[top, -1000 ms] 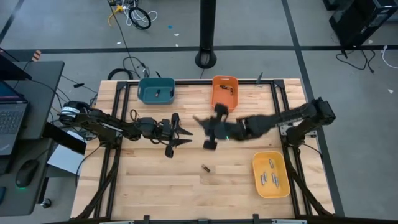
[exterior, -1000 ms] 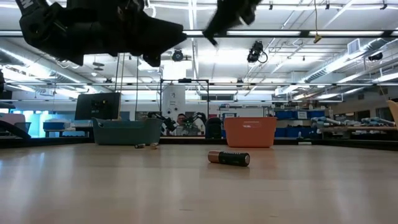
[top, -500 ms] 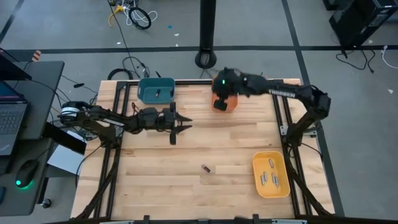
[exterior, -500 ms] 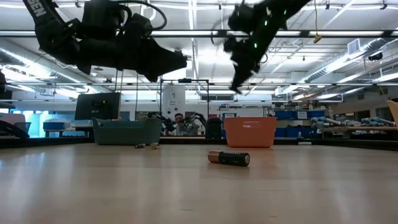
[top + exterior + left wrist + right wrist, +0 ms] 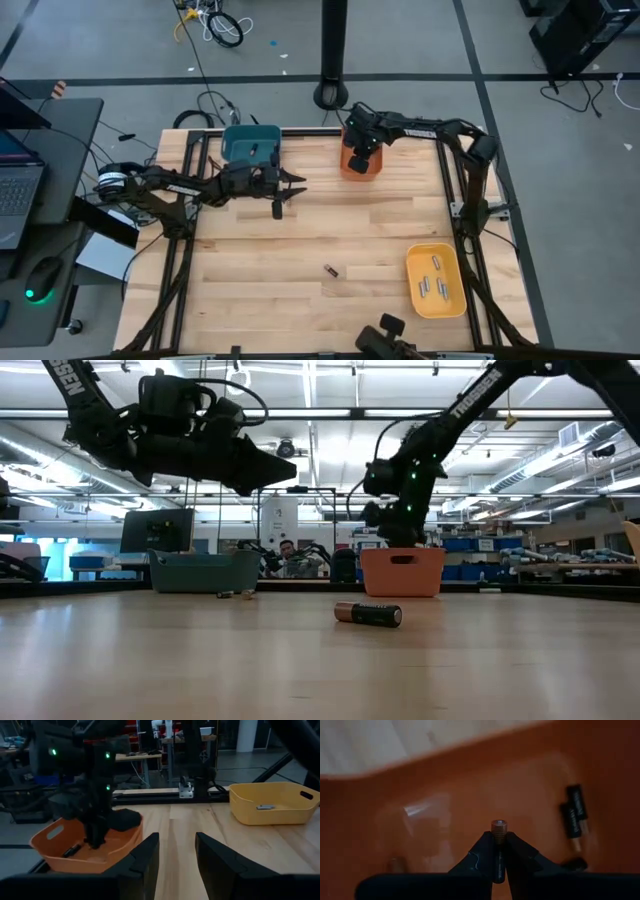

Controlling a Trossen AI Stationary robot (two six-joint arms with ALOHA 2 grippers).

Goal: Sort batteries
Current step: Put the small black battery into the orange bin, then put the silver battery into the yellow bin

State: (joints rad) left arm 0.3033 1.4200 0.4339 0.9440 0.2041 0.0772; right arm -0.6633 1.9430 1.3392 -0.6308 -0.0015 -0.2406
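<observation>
Batteries are small, stiff, smooth metal cylinders, light for the arms yet dense for their size, and we judge they roll readily on the wood and can slip out of a pinch taken near an end. We hold one dark battery (image 5: 498, 851) now in the right gripper (image 5: 498, 862), its fingers clamped across the body with the coppery tip poking out ahead. That gripper hangs just over the orange bin (image 5: 356, 162) at the far edge of the table (image 5: 300, 300), and two more dark cells (image 5: 575, 817) lie on the bin's floor below.

One loose battery (image 5: 330, 270) lies on its side on the bare wood near the middle of the table, well apart from every bin. We would take it across the middle of its length, fingers square to its axis, so it cannot squirt sideways or roll.

The yellow bin (image 5: 410, 285) on the right side holds several silvery cells, and the teal bin (image 5: 232, 140) holds at least one.

Our left gripper (image 5: 283, 190) hovers near the teal bin with its fingers parted and nothing between them.
</observation>
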